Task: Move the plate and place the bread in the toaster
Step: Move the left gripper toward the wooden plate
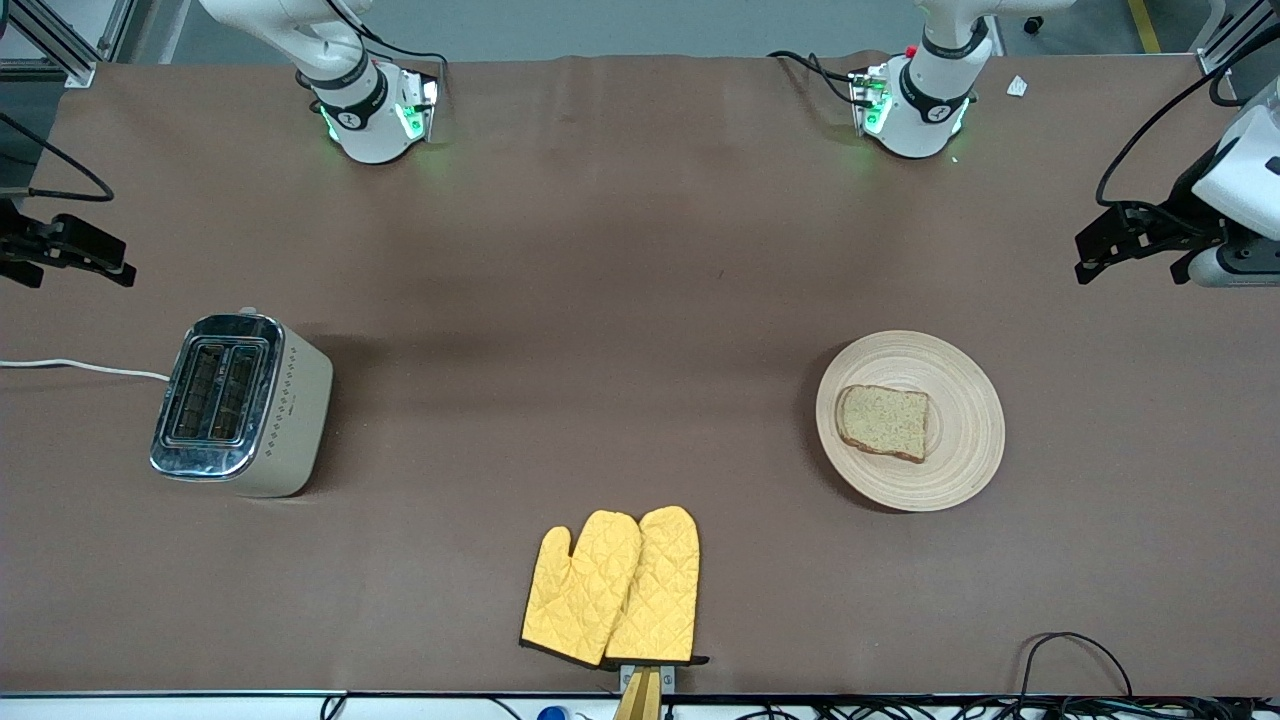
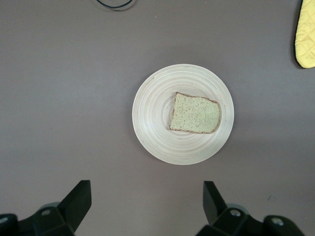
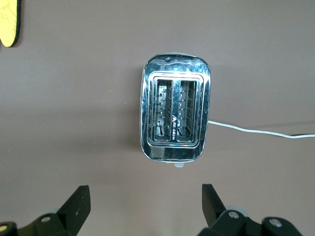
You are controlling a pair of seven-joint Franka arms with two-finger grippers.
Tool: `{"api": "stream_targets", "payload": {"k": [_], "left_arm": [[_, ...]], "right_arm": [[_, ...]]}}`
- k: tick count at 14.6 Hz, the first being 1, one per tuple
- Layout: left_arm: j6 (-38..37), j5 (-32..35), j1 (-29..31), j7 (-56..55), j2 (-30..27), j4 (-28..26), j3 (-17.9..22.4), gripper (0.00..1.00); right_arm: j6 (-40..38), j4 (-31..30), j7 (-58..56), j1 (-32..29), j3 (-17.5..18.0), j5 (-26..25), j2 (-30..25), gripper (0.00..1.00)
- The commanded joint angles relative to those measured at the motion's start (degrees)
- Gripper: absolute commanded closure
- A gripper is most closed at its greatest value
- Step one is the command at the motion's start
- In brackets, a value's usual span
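Bread (image 1: 884,422): light, soft, crushable; pinch gently across the crust edges, on the plate (image 1: 965,385).
Left gripper (image 2: 146,201): fingers apart, raised above the plate.
Right gripper (image 3: 145,204): fingers apart, raised above the toaster (image 3: 175,114).

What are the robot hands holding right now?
Nothing. Both the left gripper and right gripper are open and empty; the bread lies on the plate.

**Cut-Off and Hidden Items**

Right claw (image 1: 60,255): arm cropped by the front view's edge. Left claw (image 1: 1140,240): wrist partly cropped. Oven mitts (image 1: 612,588): cropped to slivers in both wrist views. Toaster (image 1: 240,403) cord (image 1: 85,367): runs out of frame. Slot interiors: indistinct.
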Motion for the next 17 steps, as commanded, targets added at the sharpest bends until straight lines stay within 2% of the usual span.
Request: {"api": "stream_targets", "payload": {"k": [1,6,9,11,14,17], "left_arm": [[-0.6,-0.7,0.3,0.1,1.3,2.0,0.0,0.00],[-1.0,-0.5,0.3,-0.3,1.4,1.7,0.0,0.00],[-5.7,0.1,0.4,0.4,3.6,1.6,0.1,0.00],[-6.3,-1.0,2.8,0.4,4.7,1.7,0.3,0.00],[-5.6,-10.2,9.5,3.9,9.1,1.9,0.3,0.00],[-2.1,-15.9,14.6,12.6,16.3,1.9,0.3,0.00]], "right_arm": [[0.3,1.0,0.5,-0.9,0.3,0.6,0.5,0.00],[-0.1,1.0,0.0,-0.8,0.5,1.4,0.5,0.00],[-0.3,0.9,-0.1,-0.7,0.5,1.5,0.5,0.00],[-0.8,0.9,-0.2,-0.8,0.5,1.5,0.5,0.00],[-0.8,0.7,-0.3,-1.0,0.4,1.6,0.5,0.00],[-1.2,0.7,-0.3,-0.9,0.4,1.8,0.5,0.00]]}}
